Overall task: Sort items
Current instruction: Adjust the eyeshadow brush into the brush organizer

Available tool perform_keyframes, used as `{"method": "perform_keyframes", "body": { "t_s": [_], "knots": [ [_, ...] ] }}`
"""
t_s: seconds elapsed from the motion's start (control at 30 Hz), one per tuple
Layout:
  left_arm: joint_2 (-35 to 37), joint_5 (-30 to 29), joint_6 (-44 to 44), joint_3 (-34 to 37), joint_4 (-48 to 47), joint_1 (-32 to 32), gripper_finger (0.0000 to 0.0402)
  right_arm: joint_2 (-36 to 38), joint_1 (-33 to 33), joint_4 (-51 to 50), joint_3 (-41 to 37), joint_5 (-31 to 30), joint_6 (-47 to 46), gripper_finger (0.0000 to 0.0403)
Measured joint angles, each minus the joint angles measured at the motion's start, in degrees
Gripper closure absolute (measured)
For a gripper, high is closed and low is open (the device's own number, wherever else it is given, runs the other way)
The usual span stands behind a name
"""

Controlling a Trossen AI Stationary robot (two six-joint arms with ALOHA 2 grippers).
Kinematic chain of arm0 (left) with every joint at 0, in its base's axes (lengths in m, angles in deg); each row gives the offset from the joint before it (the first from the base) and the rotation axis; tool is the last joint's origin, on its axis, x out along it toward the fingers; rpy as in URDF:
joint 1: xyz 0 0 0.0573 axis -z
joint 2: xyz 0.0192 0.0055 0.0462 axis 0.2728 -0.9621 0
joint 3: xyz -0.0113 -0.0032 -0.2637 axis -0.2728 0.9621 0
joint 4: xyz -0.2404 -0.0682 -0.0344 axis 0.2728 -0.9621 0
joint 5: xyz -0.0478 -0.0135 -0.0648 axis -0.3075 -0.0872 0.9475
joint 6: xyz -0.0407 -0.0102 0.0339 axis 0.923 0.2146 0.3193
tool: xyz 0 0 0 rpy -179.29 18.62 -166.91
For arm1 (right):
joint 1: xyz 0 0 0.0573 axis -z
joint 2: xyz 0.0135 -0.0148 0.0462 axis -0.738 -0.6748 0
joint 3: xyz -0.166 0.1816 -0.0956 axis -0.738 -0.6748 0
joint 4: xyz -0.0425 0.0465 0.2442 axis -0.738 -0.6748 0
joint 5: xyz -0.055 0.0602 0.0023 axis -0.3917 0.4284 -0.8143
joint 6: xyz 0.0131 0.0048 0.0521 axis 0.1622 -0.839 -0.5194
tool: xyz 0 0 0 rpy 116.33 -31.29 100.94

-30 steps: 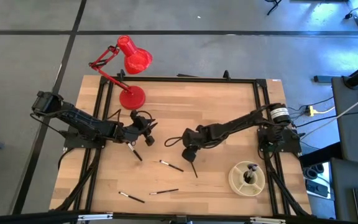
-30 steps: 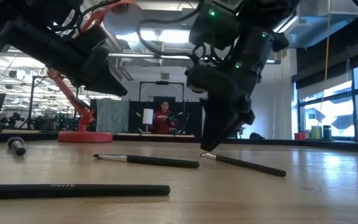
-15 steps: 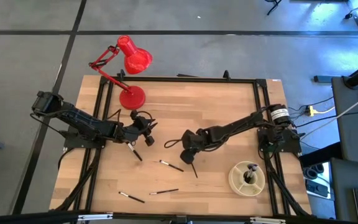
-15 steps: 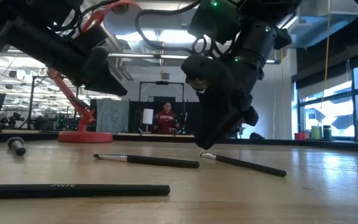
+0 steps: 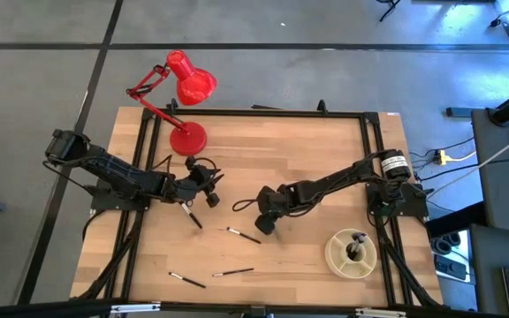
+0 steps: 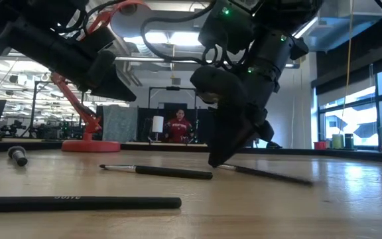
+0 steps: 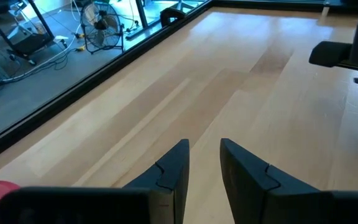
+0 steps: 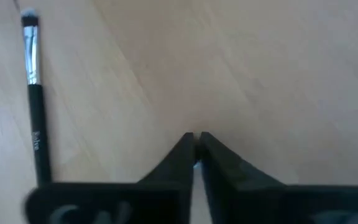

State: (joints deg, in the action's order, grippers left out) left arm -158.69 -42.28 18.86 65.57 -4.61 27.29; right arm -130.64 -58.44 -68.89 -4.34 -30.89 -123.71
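Where the right gripper (image 6: 214,161) meets the table (image 5: 325,150) near its middle, one makeup brush (image 6: 264,174) lies low along the wood, its near end caught between the jaws, which stand almost together with only a pale sliver of the brush between them. Just beside that gripper, toward the left arm, lies a second brush (image 5: 243,235). A third brush (image 5: 190,215) lies below the left gripper (image 7: 204,149), whose fingers (image 7: 176,155) stand apart above bare wood with nothing between them. Two further brushes (image 5: 233,272) (image 5: 186,280) lie apart from one another near the front edge. A round cream dish (image 5: 336,256) at the right front corner holds dark brush handles. A red desk lamp (image 5: 187,137) stands at the far left corner.
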Motion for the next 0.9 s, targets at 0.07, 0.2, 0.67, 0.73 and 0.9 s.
{"method": "perform_keyframes", "body": {
  "t_s": [0.07,0.2,0.67,0.73,0.9],
  "knots": [
    [0.0,0.0,0.0,0.0,0.0,0.0,0.0316,0.0,-0.1,0.4,0.0,1.0,0.6,0.0394],
    [0.0,0.0,0.0,0.0,0.0,0.0,0.0316,0.4,-0.2,0.4,-0.1,0.5,2.6,0.0397],
    [0.0,1.2,0.0,0.0,-0.2,0.0,0.0316,26.4,-16.5,-17.0,-0.2,-21.5,4.0,0.0401],
    [0.0,1.3,0.2,0.0,-0.2,0.0,0.0316,31.0,-22.4,-20.7,-0.2,-27.6,3.1,0.0401],
    [0.0,0.6,0.4,0.0,-0.2,0.0,0.0316,37.9,-37.7,-29.5,-0.2,-44.2,-2.5,0.0402]
  ]
}}
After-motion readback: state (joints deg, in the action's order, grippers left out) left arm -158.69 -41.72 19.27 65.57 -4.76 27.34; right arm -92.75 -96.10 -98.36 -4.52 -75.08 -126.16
